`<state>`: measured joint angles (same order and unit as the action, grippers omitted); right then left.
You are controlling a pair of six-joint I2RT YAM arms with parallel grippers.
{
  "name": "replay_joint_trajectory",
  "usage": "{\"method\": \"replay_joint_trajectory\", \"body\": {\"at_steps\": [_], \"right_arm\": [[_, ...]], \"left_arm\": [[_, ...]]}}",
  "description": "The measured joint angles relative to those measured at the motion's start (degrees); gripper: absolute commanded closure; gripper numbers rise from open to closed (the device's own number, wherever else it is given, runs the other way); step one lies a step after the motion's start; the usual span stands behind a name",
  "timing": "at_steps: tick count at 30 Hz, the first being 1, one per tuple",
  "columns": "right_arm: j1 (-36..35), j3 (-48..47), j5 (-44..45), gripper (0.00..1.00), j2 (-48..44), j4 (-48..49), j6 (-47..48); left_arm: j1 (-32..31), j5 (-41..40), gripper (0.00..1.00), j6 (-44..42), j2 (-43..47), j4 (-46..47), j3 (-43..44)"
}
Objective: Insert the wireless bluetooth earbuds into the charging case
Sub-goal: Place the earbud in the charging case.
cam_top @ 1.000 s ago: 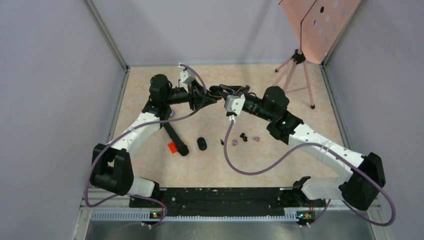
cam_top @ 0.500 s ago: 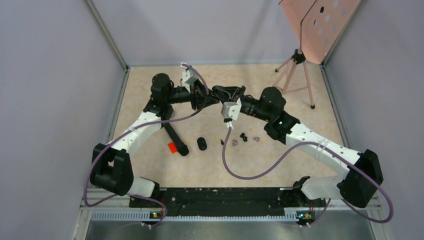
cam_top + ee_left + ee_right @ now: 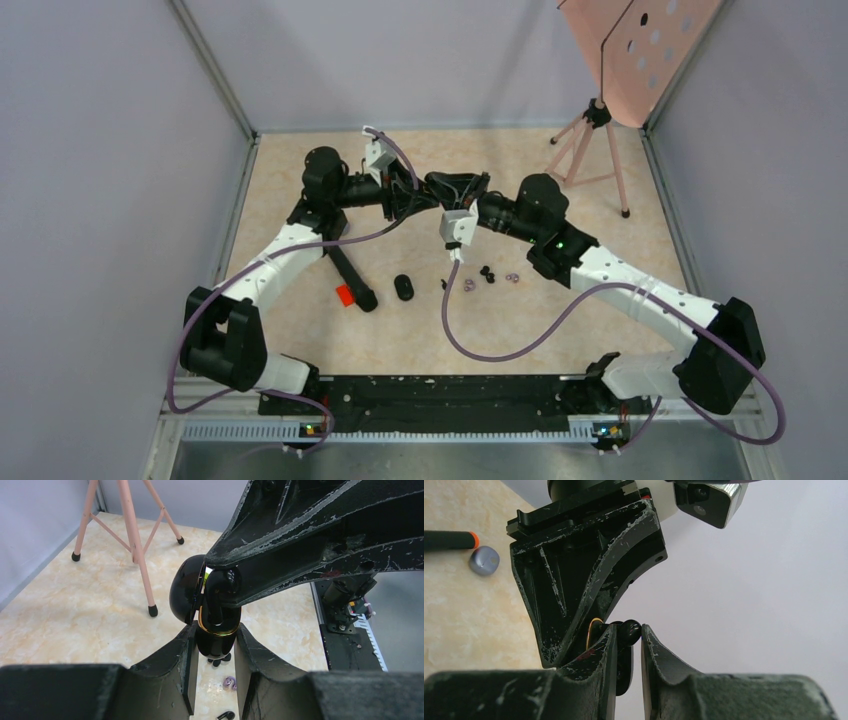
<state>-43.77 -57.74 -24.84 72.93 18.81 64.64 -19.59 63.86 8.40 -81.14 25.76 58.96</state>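
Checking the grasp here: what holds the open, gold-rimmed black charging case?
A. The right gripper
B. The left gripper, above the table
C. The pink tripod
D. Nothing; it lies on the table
B: the left wrist view shows the charging case clamped in the left gripper, lid open, the table below it; the right gripper pinches a black earbud at it.

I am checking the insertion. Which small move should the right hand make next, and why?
Probably press the black earbud slightly deeper into the charging case: the right hand holds it at the open case's gold rim, apparently unseated, while the left hand grips the case.
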Motion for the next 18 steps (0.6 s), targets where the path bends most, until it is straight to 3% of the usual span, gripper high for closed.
{"method": "replay_joint_trajectory", "body": {"at_steps": [14,18], "right_arm": [[0.0,0.0,0.6,1.00,0.4,-1.3,3.3],[0.0,-0.3,0.3,0.95,0.7,-2.0,4.4]], "left_arm": [[0.0,-0.5,1.00,0.0,0.0,-0.1,0.0],[0.0,-0.7,1.00,-0.4,0.0,-0.5,0.0]]}}
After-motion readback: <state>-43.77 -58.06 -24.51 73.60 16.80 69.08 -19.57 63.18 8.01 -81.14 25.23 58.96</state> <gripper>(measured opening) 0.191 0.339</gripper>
